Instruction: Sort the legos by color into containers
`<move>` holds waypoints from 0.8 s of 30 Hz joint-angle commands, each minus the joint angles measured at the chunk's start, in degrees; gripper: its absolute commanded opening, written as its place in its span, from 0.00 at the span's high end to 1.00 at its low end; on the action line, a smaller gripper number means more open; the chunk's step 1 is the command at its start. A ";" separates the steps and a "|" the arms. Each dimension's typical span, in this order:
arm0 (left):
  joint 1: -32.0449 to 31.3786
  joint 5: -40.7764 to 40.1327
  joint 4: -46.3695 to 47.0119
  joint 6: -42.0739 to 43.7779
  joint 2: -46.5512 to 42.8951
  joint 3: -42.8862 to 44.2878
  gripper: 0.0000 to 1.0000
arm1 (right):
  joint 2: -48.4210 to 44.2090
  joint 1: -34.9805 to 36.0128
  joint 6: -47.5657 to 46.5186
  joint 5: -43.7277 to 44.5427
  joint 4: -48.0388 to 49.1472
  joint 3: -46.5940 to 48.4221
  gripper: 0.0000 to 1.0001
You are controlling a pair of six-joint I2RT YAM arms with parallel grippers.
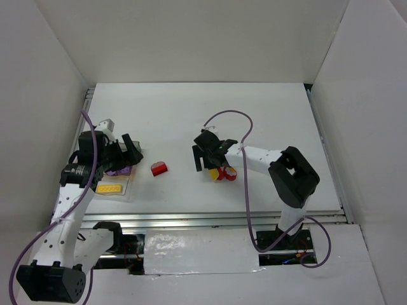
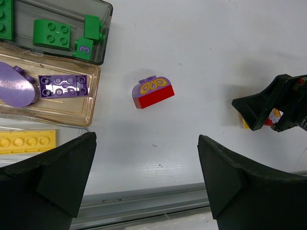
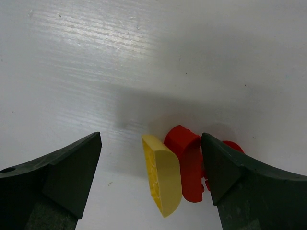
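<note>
The right gripper [image 3: 151, 139] hangs low over the surface [image 3: 144, 57] with its jaws spread wide and nothing held. The yellow lego [image 3: 162, 179] lies in the gap between them, a little toward the right-hand finger and back toward the wrist. It stands on edge, with its long axis running along the fingers and its thin side facing across the gap, so closing should meet its flat faces. The catch is the red lego [image 3: 187, 163], which presses against the yellow one on the side of the right-hand finger and seems to touch that finger. A plain squeeze would likely take both colours at once. This arm is clearly the nearer one to the pair. The left gripper [image 2: 146, 139] is also wide open and empty. A rounded red-and-purple lego [image 2: 152, 92] lies alone just ahead of it, and the containers [image 2: 103, 33] sit ahead and to its left. They hold green pieces in the farthest compartment, purple next, and a yellow plate nearest. From the right gripper the containers lie well off to its left, past that lone piece.
</note>
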 commanded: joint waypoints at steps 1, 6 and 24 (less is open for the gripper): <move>-0.19 2.09 2.34 1.67 0.38 -0.18 0.01 | -1.31 -0.26 0.83 1.24 -0.40 -0.77 0.09; -0.19 2.62 2.52 1.76 0.74 -0.35 0.01 | -4.91 -0.17 1.27 0.71 1.01 -3.15 0.06; -0.19 4.12 2.78 2.11 1.61 -0.53 0.01 | -7.38 -0.17 -0.39 -3.15 2.06 -5.00 0.08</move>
